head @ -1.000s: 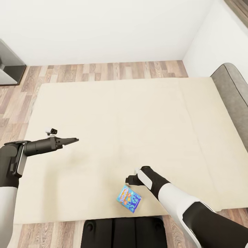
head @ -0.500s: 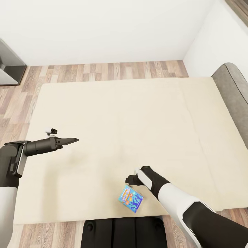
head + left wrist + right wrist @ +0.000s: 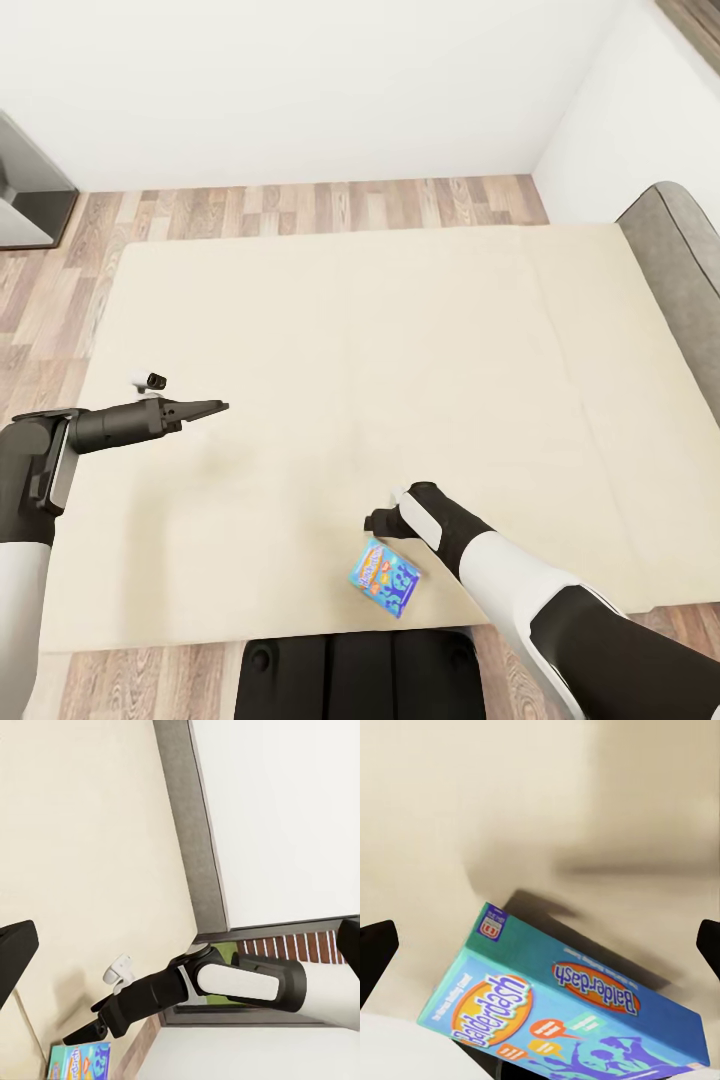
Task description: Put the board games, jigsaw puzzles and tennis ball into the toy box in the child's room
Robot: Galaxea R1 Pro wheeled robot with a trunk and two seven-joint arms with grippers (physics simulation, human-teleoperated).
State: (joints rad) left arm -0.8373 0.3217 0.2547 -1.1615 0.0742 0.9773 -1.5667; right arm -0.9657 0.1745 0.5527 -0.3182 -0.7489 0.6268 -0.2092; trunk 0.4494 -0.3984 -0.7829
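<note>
One blue board game (image 3: 384, 577) lies on the bed (image 3: 330, 330) just beneath the right gripper (image 3: 378, 520), whose jaws are spread wide and empty; picking it up is in hand, needing descent and closure

The blue board game (image 3: 577, 1012) reads "Balderdash".
</note>
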